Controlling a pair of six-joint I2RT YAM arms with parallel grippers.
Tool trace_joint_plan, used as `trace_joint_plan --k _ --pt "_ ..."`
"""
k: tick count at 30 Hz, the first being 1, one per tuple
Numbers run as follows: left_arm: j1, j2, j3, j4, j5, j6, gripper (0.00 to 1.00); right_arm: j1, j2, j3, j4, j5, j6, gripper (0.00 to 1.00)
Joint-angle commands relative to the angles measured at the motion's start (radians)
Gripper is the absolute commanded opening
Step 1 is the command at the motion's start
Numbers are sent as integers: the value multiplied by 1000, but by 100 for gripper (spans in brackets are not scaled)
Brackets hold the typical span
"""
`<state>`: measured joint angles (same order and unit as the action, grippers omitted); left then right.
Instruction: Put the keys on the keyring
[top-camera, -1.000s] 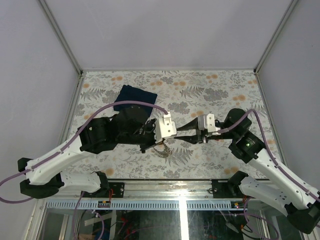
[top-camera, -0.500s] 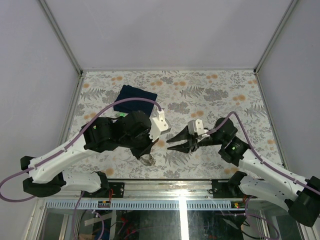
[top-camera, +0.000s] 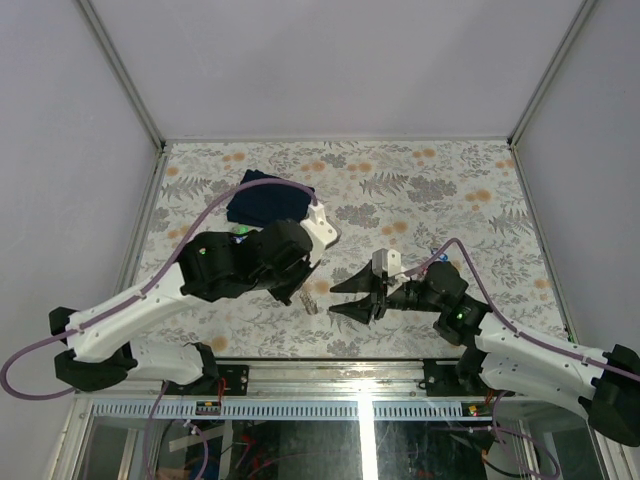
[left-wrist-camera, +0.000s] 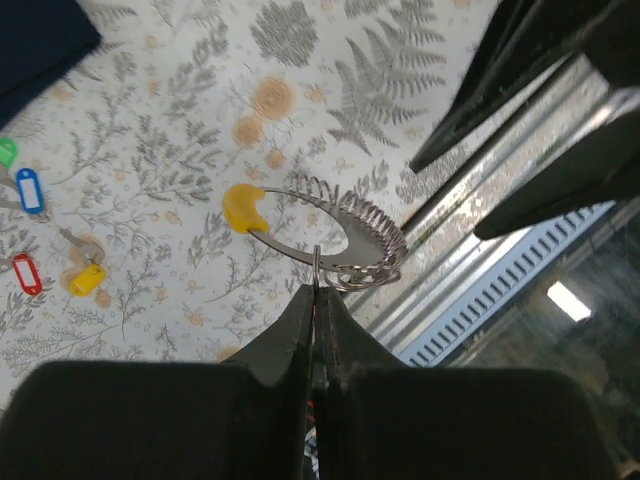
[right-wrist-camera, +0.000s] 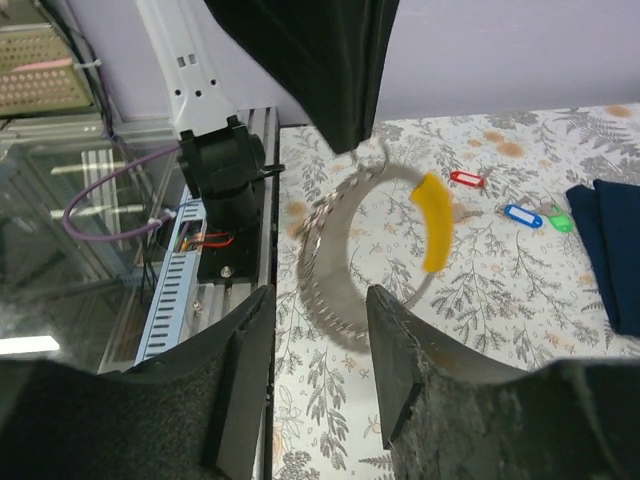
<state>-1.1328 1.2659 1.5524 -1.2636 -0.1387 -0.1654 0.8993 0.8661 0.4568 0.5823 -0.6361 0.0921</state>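
Note:
My left gripper (left-wrist-camera: 318, 290) is shut on the keyring (left-wrist-camera: 375, 228), a thin grey metal loop with a wire coil and a yellow piece (left-wrist-camera: 243, 207), held above the table near its front edge. In the top view the left gripper (top-camera: 298, 283) faces my right gripper (top-camera: 334, 301), which is open just right of the ring. In the right wrist view the keyring (right-wrist-camera: 328, 268) hangs blurred just ahead of the open right gripper (right-wrist-camera: 318, 300), not between its fingers. The keys lie on the table: green (left-wrist-camera: 7, 151), blue (left-wrist-camera: 31, 190), red (left-wrist-camera: 27, 273), yellow (left-wrist-camera: 88, 279).
A dark blue folded cloth (top-camera: 265, 198) lies at the back left, beside the keys. The metal front rail (left-wrist-camera: 520, 150) of the table runs right below the ring. An arm base (right-wrist-camera: 222, 190) with a purple cable stands at that edge.
The right gripper has moved toward the table's front edge, the left one sideways. The left one carried the keyring along. The right gripper's jaws stand wider apart than before.

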Motion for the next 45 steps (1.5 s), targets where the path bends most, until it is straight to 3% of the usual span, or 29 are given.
trace_joint_plan --k 1,5,10,15,23,31,45 --pt "-3 -79 -2 160 -178 -105 0 67 -51 -44 177 237 98 50" --pt "2 -96 -19 198 -235 -176 0 105 -57 -54 202 367 91 57" --pt "1 -79 -5 185 -197 -170 0 113 -11 -49 285 396 91 59" --pt "2 -81 0 196 -20 -31 0 113 -5 4 266 300 -13 58" --pt "1 -75 -1 134 245 248 0 114 -43 138 -8 40 -131 54" --pt "-20 -2 39 10 271 371 0 113 -6 163 -23 -9 -99 47" --pt "-53 -33 48 44 300 410 0 113 70 159 69 -37 -55 41"
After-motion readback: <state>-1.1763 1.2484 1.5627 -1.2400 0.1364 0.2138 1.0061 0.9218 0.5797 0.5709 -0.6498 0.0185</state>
